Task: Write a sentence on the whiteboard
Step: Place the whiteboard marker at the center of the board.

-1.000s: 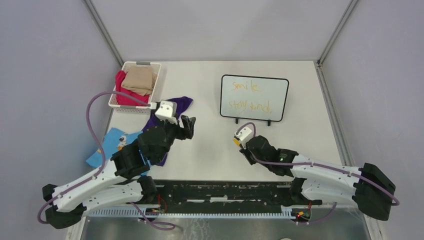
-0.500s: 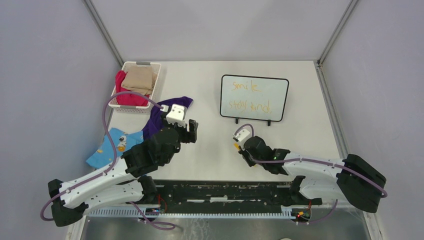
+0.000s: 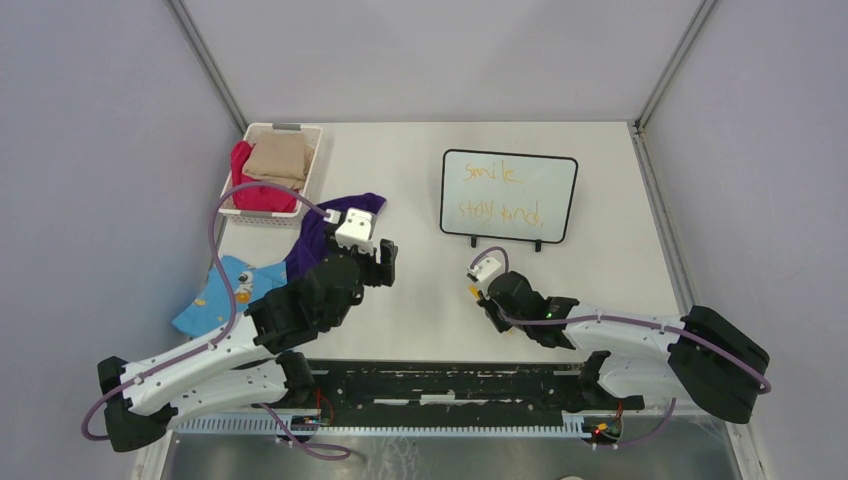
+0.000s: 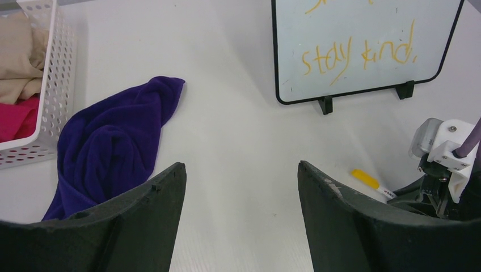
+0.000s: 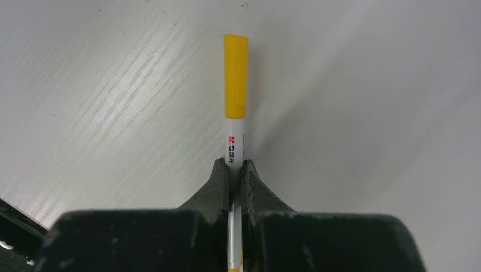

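Lower centre, right wrist view: right gripper [image 5: 235,170] clamped on yellow-capped marker [image 5: 235,79]; left gripper [image 4: 241,170] jaws apart, whiteboard [image 4: 363,28] upper right.

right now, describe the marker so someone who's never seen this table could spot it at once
On the white table, find the whiteboard standing toward the far right, then come nearer to the right end effector just in front of it. Clamped in it is the marker: a slim white stick with a yellow end, the only pen in view.
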Available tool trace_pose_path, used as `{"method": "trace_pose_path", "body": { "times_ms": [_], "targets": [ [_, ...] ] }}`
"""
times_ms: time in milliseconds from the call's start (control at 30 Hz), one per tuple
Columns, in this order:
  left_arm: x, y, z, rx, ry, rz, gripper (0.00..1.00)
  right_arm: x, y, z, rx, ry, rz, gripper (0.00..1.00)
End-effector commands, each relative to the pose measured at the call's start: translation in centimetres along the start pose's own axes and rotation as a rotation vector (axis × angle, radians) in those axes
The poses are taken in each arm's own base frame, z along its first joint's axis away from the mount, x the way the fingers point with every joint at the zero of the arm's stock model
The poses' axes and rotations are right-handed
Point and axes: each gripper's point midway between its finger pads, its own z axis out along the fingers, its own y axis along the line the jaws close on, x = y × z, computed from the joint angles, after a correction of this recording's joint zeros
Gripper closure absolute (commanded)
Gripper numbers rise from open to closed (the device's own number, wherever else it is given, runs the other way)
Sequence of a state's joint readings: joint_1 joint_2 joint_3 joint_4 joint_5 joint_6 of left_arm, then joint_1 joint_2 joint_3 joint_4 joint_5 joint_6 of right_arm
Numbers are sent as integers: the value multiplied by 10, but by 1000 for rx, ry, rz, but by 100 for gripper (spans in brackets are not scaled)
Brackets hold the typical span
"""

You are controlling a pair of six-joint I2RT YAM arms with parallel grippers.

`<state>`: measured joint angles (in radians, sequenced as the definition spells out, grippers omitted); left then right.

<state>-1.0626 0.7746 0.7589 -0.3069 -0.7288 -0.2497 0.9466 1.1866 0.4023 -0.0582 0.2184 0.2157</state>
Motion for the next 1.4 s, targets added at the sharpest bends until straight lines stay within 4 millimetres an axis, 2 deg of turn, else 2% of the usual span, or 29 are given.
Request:
{"method": "trace_pose_path", "body": {
  "times_ms": [0, 133, 600, 1167, 1367],
  "targets": [
    [-19, -7, -2, 20, -41, -65, 22, 1, -1, 3, 3, -6, 19, 96],
    [-19, -7, -1, 20, -39, -62, 22, 5, -4, 4, 12, 6, 23, 88],
    [-13, -9, 2, 16, -21, -45, 22, 14, -6, 7, 11, 20, 25, 87],
    [-10, -9, 3, 15, -8, -37, 22, 23, -7, 7, 12, 42, 36, 71],
    [-10, -10, 3, 16, -8, -38, 22, 19, -7, 5, 10, 28, 44, 68]
  ]
}}
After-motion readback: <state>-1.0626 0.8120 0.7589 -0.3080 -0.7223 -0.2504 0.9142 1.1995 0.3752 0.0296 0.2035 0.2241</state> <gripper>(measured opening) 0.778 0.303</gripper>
